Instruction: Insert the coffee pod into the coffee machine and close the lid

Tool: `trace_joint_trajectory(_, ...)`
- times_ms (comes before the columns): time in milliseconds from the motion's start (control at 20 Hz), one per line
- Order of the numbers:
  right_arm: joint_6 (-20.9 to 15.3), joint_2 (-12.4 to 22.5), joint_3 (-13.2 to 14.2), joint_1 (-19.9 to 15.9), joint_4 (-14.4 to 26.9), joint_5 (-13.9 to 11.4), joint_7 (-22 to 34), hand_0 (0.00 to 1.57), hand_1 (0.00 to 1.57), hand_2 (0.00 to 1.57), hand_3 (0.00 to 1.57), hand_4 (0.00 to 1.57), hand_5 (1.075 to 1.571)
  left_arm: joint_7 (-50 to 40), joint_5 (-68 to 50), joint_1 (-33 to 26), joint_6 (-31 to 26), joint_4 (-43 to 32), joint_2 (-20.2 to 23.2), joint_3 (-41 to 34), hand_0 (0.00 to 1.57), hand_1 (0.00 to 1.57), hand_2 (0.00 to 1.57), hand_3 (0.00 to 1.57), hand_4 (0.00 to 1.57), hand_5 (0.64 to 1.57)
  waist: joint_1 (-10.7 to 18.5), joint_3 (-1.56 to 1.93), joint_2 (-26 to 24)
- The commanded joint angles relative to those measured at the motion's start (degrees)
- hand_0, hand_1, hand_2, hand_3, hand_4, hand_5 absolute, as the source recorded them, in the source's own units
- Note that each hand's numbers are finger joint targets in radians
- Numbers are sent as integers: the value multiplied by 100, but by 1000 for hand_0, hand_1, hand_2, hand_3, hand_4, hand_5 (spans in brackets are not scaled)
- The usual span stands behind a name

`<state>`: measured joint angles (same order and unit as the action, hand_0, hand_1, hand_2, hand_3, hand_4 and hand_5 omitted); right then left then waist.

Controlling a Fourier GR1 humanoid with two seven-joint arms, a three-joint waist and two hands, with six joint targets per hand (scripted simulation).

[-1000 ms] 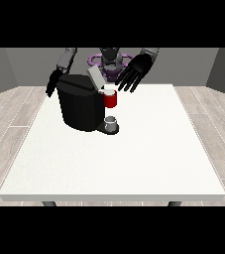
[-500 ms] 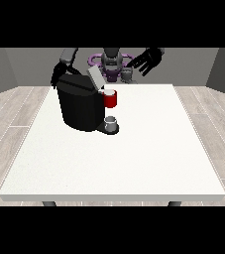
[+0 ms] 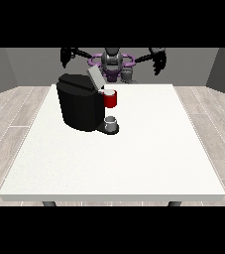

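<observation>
Front view, coffee machine lid tilted up, both hands' fingers unreadable.

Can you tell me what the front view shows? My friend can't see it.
A black coffee machine sits on a white table with its lid up. The robot's two hands are raised, away from it.
</observation>
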<state>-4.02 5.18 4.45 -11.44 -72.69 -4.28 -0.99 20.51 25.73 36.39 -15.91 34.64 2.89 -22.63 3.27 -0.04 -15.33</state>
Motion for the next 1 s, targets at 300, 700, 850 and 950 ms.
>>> trace_joint_trajectory(300,163,481,194,-737,216,-106,135,0,0,0,0,0,1571,-605,-929,-389,-218,766,-283,425,0,0,0,0,353,1571,713,7,10)
trace_joint_trajectory(700,498,616,736,-1239,573,610,366,0,0,0,0,0,1571,-458,-1182,-1043,-312,1789,-287,842,0,0,0,0,394,1571,894,7,638)
trace_joint_trajectory(850,359,524,800,-1612,825,696,564,0,0,0,0,92,1571,-545,-1321,-1233,-225,2106,-287,1126,0,0,0,0,383,1571,1037,6,764)
trace_joint_trajectory(950,486,601,869,-1693,1024,799,421,0,0,0,0,97,1571,-1118,-1481,-1068,-13,2486,-288,1269,0,0,0,0,356,1571,902,7,878)
